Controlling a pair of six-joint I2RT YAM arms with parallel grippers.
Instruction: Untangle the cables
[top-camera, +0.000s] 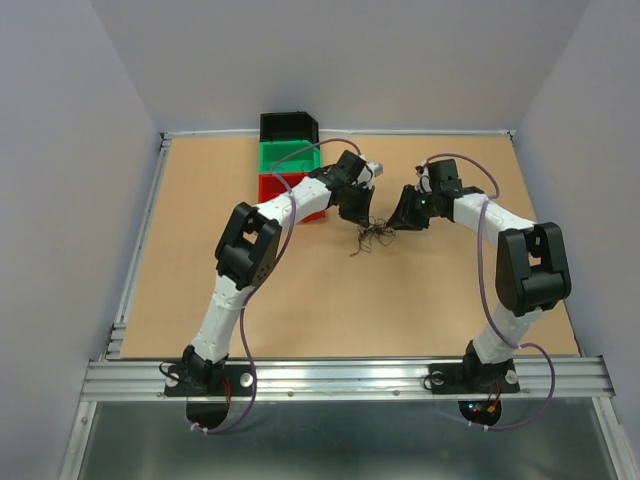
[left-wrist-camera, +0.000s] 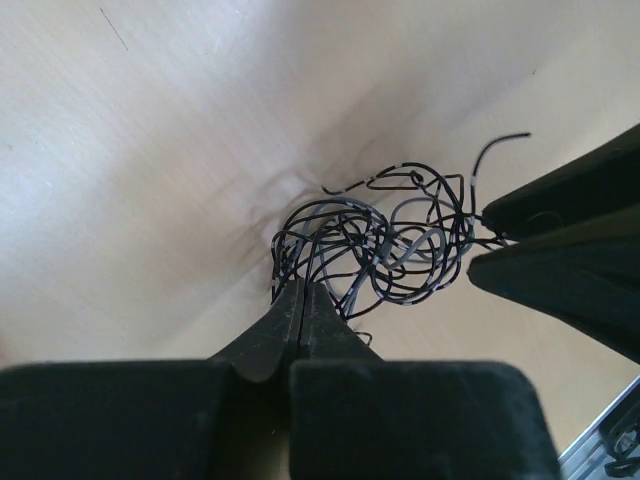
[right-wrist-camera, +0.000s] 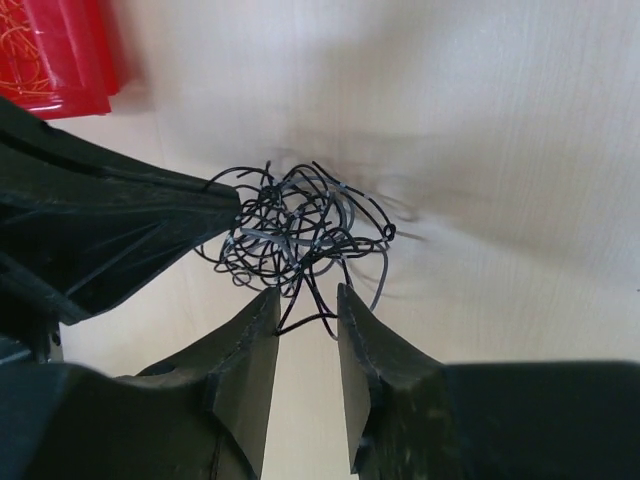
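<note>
cables (top-camera: 372, 237) in a clump mid-table (top-camera: 200, 300), between the two arms, right of red bin (top-camera: 275, 190). Left jaws fully closed, pinching clump's near edge. Right jaws slightly apart, narrow gap, one strand running through it, not clamped.

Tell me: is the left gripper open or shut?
Shut. The left gripper has its fingers pressed together, pinching the cables.

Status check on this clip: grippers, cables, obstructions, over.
Left gripper shut on cables. Right gripper open, a strand between its fingers. Cables one tangled clump between both grippers. Red bin nearby, not blocking.
</note>
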